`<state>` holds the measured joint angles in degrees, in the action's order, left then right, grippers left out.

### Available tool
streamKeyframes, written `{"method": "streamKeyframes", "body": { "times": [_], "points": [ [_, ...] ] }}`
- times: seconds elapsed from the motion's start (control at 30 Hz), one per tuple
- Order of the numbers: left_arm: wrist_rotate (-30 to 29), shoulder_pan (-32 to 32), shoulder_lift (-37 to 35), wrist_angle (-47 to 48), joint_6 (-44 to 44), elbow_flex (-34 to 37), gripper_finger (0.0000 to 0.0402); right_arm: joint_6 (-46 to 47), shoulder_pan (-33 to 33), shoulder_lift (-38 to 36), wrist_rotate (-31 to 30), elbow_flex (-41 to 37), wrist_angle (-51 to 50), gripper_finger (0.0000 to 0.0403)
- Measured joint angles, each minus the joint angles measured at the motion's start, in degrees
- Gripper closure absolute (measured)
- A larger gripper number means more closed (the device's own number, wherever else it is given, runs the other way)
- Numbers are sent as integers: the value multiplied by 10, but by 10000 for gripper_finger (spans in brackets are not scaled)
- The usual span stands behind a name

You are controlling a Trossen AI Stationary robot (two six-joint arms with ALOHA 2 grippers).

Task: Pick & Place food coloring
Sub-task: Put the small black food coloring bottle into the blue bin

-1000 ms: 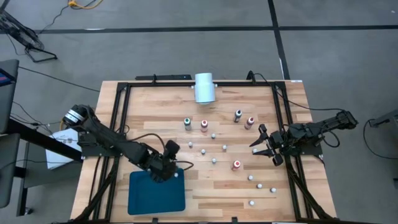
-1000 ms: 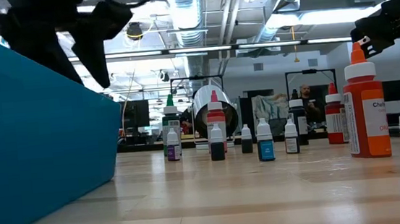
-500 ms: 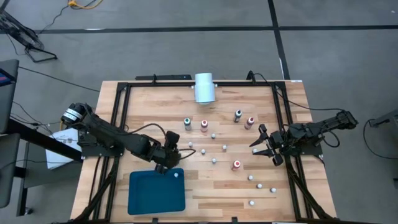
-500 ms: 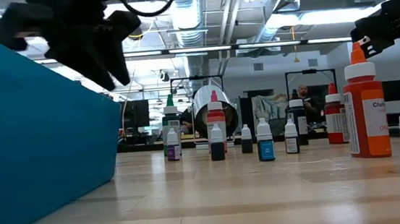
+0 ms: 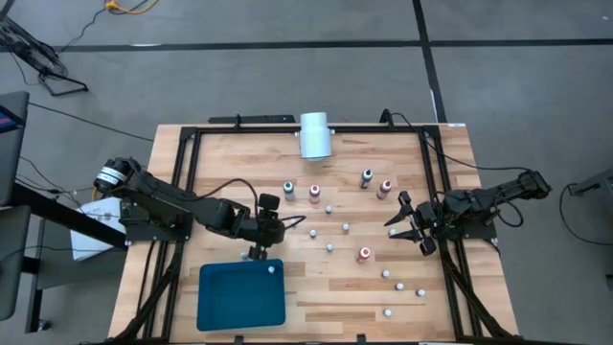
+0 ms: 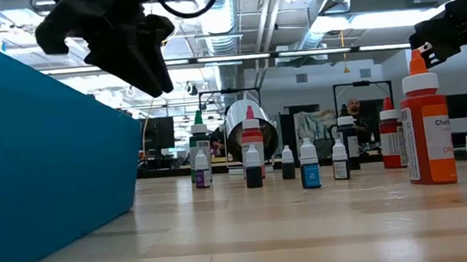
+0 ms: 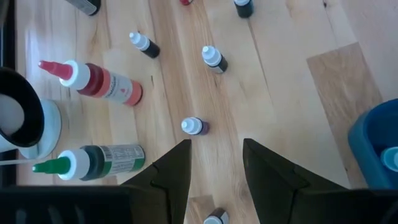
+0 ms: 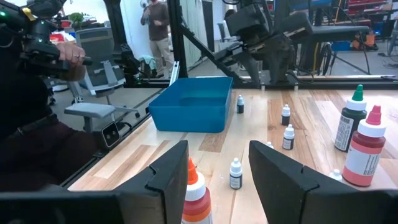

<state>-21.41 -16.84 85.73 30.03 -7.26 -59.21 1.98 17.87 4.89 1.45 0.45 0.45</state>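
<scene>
High view: left gripper (image 5: 271, 230), released (fingers empty), has left the blue rectangular tray (image 5: 225, 309), heading for centre-frame white-capped tiny bottles (image 5: 329, 210).

Pale planked wood with a smooth, lightly sheened finish forms the table (image 5: 316, 287), framed by matt black metal rails (image 5: 189, 182). The teal tray (image 5: 239, 297) looks like smooth plastic. Small food coloring bottles (image 7: 213, 58) appear glossy plastic with white caps and paper labels.
</scene>
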Motion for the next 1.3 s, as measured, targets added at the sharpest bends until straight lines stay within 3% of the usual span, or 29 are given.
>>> {"method": "streamKeyframes", "body": {
  "times": [0.3,0.77,1.03,1.3],
  "points": [
    [0,17,6,5,-17,0,264,0,0,0,0,0,0,244],
    [32,113,6,-10,-33,63,264,0,0,0,0,0,0,244],
    [134,143,0,43,-33,63,264,0,0,0,0,0,0,244],
    [141,151,7,91,-8,63,264,0,0,0,0,0,0,244]
  ]
}}
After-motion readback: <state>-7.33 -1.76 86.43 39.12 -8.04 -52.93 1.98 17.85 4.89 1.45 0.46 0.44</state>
